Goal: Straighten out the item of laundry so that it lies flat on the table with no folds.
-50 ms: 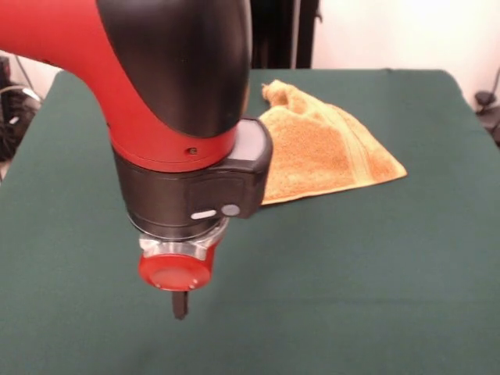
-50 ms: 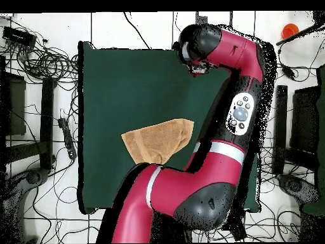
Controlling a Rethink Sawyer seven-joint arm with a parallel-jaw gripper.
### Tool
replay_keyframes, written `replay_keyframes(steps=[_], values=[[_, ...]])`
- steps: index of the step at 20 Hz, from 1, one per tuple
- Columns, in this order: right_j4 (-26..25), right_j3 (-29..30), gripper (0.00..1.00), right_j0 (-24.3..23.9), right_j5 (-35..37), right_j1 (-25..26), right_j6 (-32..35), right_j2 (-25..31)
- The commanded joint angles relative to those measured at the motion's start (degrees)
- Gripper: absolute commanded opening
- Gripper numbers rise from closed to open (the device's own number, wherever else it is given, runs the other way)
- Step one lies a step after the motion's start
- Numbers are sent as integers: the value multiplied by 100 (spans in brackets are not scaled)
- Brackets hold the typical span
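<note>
Closest to the front camera, filling the left half of the frame, hangs the gripper (image 1: 180, 303) end of the arm: red disc, then a single dark prong pointing straight down at the table (image 1: 375, 297), which shows bare green cloth under it. Only that one prong shows, so whether the fingers are apart or together I cannot tell. It looks raised above the cloth, not touching it, though the height is hard to judge. The wrist is vertical, the black and red housing stacked directly over it, and the red link slopes away to the upper left of the frame. Behind it, in the upper middle to the right, lies the towel (image 1: 324, 148), well apart from the prong. It sits as a folded wedge, one layer doubled over another, a bunched corner at the top and a smoother band along the right edge. So it is far from flat, and my guess is the arm is on its way toward it. In the overhead view the towel (image 2: 159, 141) lies mid-table, and the arm doubles back over the cloth's right side to the upper right.
</note>
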Motion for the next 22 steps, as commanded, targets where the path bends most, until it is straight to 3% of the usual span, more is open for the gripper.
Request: replay_keyframes(steps=[1,12,22], values=[[325,-103,100,199,660,42,949,-20],[51,807,100,535,322,-447,854,346],[23,843,100,464,281,-439,796,380]])
